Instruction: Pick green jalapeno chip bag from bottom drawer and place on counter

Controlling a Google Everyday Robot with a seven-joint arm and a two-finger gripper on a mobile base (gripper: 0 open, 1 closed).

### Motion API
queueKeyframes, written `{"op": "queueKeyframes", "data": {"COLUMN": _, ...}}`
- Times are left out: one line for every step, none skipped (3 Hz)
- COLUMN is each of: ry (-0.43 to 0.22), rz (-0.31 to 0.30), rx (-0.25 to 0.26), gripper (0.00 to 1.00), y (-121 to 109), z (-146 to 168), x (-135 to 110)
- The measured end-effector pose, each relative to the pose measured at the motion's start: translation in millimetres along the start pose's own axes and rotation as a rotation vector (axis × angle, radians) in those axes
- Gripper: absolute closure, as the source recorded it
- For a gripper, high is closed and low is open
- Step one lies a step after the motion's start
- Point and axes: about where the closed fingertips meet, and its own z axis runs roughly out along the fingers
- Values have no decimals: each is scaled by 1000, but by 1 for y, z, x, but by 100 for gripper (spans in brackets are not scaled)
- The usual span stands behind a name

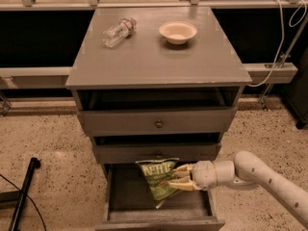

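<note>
so the plastic bottle (118, 31) lay on its side at the back left of the counter (154, 66), small bowl (177, 32) to its right. lower down, the chip bag (155, 177) sat upright-ish inside the open bottom drawer (126, 203), and the gripper (174, 177) at its right edge had both fingers pinched on it

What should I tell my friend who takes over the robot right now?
The gripper is low at the open bottom drawer, jaws closed on the right edge of the green jalapeno chip bag.
The bag stands upright over the drawer floor, not yet lifted out.
The counter holds a clear bottle on its side and a bowl.
Done: bag grasped. Left: lift it out, set it on the counter, let go.
</note>
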Motion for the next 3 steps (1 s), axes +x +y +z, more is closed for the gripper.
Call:
{"op": "queueKeyframes", "data": {"ry": 39, "rz": -41, "rx": 2, "gripper": 100, "y": -6, "z": -1, "x": -13}}
{"op": "queueKeyframes", "data": {"ry": 111, "rz": -133, "rx": 20, "gripper": 100, "y": -13, "z": -25, "x": -55}}
{"op": "queueKeyframes", "data": {"ry": 206, "rz": -262, "rx": 36, "gripper": 100, "y": -22, "z": -73, "x": -140}}
